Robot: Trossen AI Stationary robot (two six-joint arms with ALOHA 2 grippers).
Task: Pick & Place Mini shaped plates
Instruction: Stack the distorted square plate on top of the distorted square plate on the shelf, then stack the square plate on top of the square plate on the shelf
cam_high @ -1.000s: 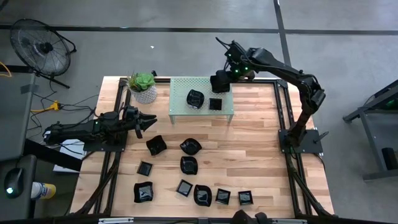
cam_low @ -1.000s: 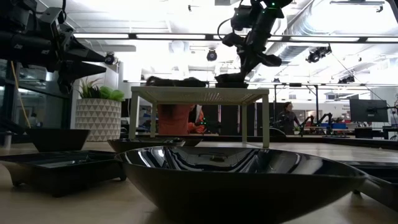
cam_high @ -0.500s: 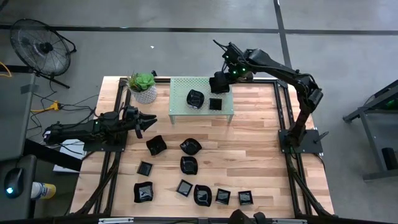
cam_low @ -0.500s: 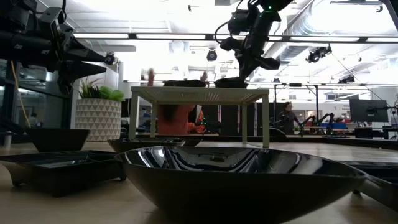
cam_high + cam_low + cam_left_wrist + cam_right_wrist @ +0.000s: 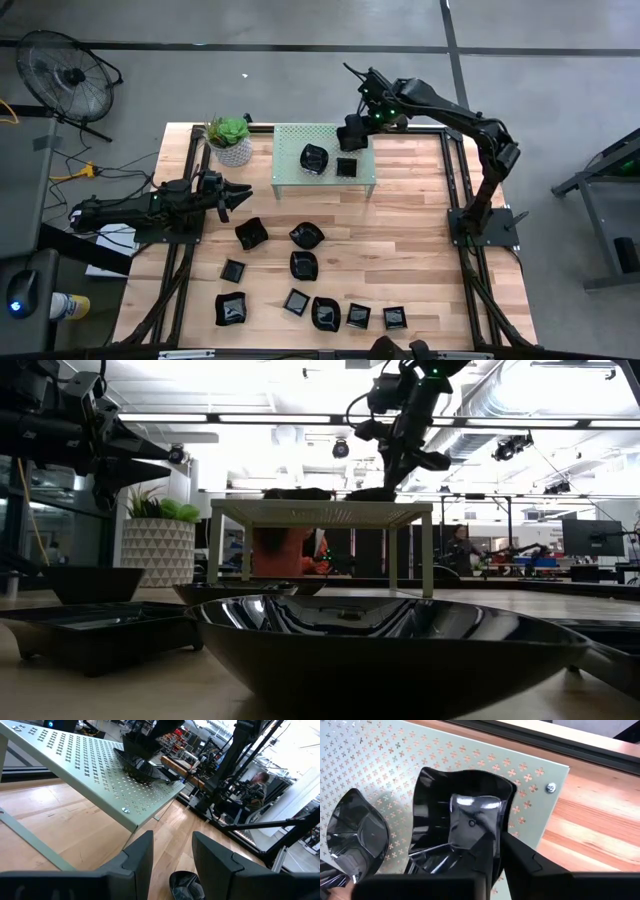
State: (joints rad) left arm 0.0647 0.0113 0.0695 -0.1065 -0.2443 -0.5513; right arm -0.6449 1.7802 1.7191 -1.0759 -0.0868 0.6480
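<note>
My right gripper (image 5: 352, 135) reaches over the back right corner of the pale green perforated stand (image 5: 290, 135). It is just opening at the rim of a glossy black mini shaped plate (image 5: 460, 820), which rests on the stand (image 5: 470, 750); one finger is inside the dish and one outside. Two more plates sit on the stand, a wavy one (image 5: 314, 158) and a square one (image 5: 347, 167). Several plates lie on the table's front half, among them one (image 5: 251, 232) near my left gripper (image 5: 240, 190). That gripper hovers open and empty at the left, pointing toward the stand (image 5: 75, 760).
A green plant in a white pot (image 5: 231, 138) stands at the stand's back left corner. A floor fan (image 5: 65, 75) sits beyond the table's left. In the low view a large black dish (image 5: 380, 635) fills the foreground, and people show in the room behind.
My right gripper has barely moved and has just begun to open on its plate on the stand's top. The left arm has not moved.
</note>
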